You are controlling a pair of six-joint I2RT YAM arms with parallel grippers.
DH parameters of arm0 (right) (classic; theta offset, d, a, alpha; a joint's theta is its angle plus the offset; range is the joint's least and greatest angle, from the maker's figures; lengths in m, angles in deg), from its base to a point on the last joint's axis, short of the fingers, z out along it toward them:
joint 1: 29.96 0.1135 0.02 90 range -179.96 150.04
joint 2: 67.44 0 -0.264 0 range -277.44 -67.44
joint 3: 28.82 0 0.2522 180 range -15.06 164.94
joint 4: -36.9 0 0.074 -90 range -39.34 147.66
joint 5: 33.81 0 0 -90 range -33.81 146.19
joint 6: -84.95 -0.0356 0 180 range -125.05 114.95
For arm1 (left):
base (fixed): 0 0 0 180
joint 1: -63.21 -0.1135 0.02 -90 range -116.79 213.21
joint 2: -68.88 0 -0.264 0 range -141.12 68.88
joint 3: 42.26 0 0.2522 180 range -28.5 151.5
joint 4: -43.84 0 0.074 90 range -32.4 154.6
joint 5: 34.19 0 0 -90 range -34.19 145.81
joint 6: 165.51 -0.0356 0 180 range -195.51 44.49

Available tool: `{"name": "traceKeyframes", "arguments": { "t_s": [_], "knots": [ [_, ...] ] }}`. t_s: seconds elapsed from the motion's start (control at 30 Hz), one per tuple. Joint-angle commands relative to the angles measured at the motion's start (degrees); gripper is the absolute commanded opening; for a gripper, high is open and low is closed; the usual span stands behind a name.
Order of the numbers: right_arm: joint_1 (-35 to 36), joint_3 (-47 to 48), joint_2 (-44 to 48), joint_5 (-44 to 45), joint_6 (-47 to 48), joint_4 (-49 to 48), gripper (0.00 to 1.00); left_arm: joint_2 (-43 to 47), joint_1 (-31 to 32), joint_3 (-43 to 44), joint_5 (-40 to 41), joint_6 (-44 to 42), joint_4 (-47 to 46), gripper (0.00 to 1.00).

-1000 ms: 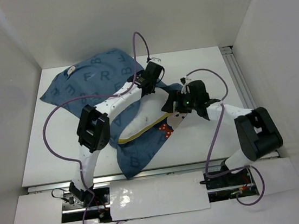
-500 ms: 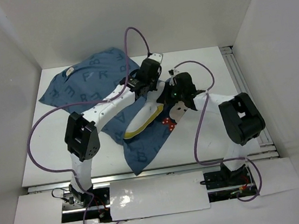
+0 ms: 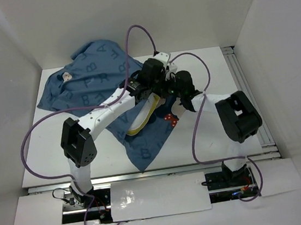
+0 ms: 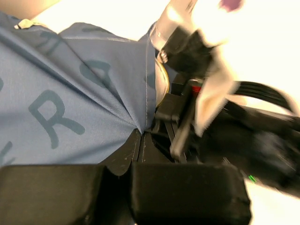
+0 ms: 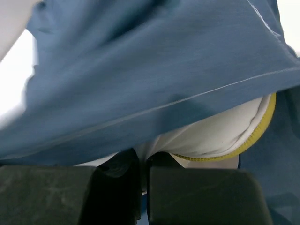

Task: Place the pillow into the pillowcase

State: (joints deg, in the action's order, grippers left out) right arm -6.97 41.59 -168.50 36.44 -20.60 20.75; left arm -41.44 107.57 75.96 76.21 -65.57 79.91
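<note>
The blue lettered pillowcase (image 3: 94,81) lies from the far left corner to mid-table. The cream pillow (image 3: 143,123) is mostly inside it, with only a curved strip and its yellow band showing at the opening. My left gripper (image 3: 161,90) is shut on the pillowcase's hem (image 4: 140,126), bunching the cloth (image 4: 70,93). My right gripper (image 3: 173,93) sits right beside it. In the right wrist view it (image 5: 144,159) is shut on a pinch of the pillow (image 5: 220,131), under the blue pillowcase (image 5: 140,65). The right wrist (image 4: 234,136) fills the right side of the left wrist view.
White walls enclose the table (image 3: 219,131) at the back and on both sides. An aluminium rail (image 3: 244,87) runs along the right edge. Purple cables (image 3: 133,35) loop above both arms. A mouse face with a red bow (image 3: 169,120) shows near the opening.
My right gripper has shut on the pillow. Both arms have moved toward the far side and closer together. The pillowcase has slid up and left, and less of the pillow shows.
</note>
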Motion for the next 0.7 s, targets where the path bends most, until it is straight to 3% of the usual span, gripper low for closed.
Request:
{"name": "traceKeyframes", "arguments": {
  "t_s": [0.0, 0.07, 0.2, 0.23, 0.3, 0.33, 0.4, 0.43, 0.47, 0.67],
  "knots": [
    [-0.3, 2.0, -2.9, -1.3, -0.6, -17.8, 0.0, 2.0, 3.3, 1.5, -5.1, 0.3, -2.6, 0.0],
    [-0.3, 0.3, -2.3, 1.9, -1.1, -18.9, 0.05, 0.7, 3.3, 2.1, -2.9, 0.3, -1.5, 0.0],
    [-1.6, 4.6, -2.3, 2.4, 0.2, -8.4, 0.43, -5.4, 0.6, 7.6, -1.8, 2.2, 1.5, 0.03],
    [-2.1, 4.6, -2.3, 2.3, 0.2, -6.2, 0.48, -6.4, -0.1, 7.6, -1.8, 2.2, 2.2, 0.11],
    [-2.2, 3.9, 0.1, 3.1, -1.2, -2.8, 0.66, -8.2, -1.1, 10.4, -2.4, 2.7, 4.1, 0.38],
    [-2.2, 0.9, 1.8, 3.7, -1.8, -2.8, 0.98, -8.9, -1.1, 11.1, -2.4, 2.7, 6.0, 0.53],
    [-2.7, -3.6, 9.8, 9.2, -5.0, 0.9, 1.0, -8.9, -2.3, 11.1, -1.2, 2.7, 7.3, 0.9],
    [-2.7, -4.9, 9.8, 9.2, -5.0, 3.0, 1.0, -8.9, -2.3, 11.1, -1.2, 2.7, 7.3, 0.9],
    [-2.7, -5.7, 12.0, 11.4, -6.7, 5.8, 1.0, -7.9, -2.3, 9.8, -0.5, 1.9, 7.3, 0.99],
    [-4.5, -9.4, 23.4, 19.2, -6.3, 23.0, 1.0, 0.2, -2.0, -3.1, -4.7, -5.0, 5.1, 1.0]
  ]
}}
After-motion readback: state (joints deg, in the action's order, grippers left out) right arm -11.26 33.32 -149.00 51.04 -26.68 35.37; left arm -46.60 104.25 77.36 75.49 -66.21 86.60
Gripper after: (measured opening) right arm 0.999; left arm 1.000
